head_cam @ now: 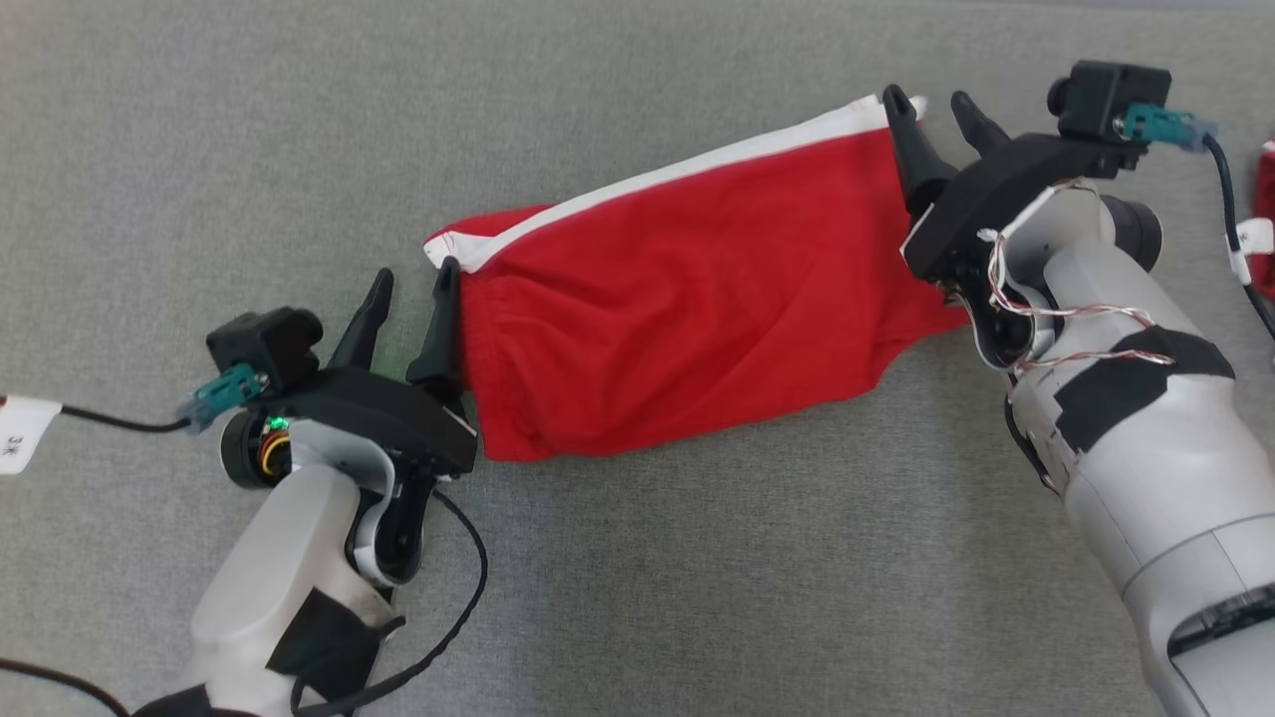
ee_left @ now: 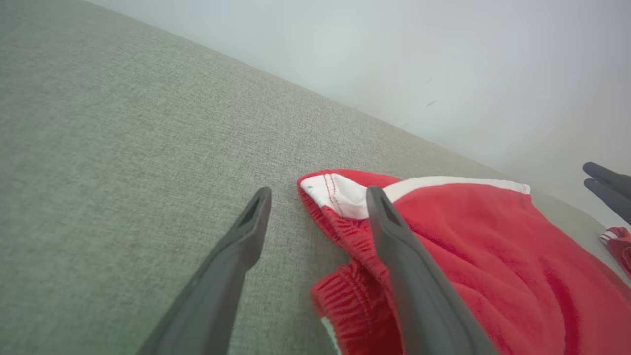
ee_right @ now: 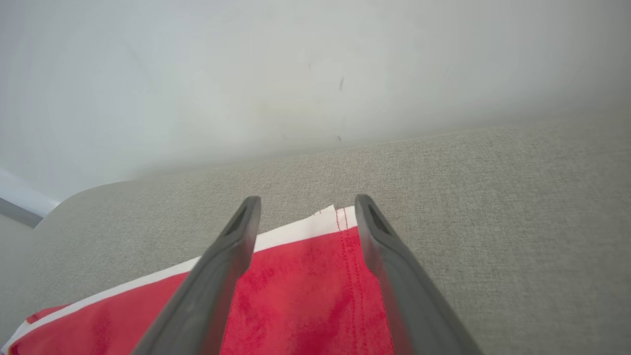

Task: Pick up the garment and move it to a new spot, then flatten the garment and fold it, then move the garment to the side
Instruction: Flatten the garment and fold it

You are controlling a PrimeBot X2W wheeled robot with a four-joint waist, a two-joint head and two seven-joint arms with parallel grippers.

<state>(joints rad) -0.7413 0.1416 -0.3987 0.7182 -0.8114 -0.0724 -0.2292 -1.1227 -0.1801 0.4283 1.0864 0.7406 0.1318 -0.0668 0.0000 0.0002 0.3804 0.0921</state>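
Note:
The garment (head_cam: 687,299) is a pair of red shorts with a white side stripe, lying folded lengthwise on the grey cloth surface. My left gripper (head_cam: 413,284) stands open at its left end beside the elastic waistband (ee_left: 345,231), one finger on the fabric edge, nothing held. My right gripper (head_cam: 931,102) is open over the far right corner, where the white stripe ends (ee_right: 325,219). Its fingers (ee_right: 231,246) straddle that hem corner (ee_right: 340,256) without pinching it.
The grey fabric surface (head_cam: 637,597) stretches wide in front and to the left. Another red item (head_cam: 1265,219) lies at the right edge, also seen as a red item (ee_left: 618,241). A pale wall (ee_right: 315,74) rises behind the surface. Cables trail from both wrists.

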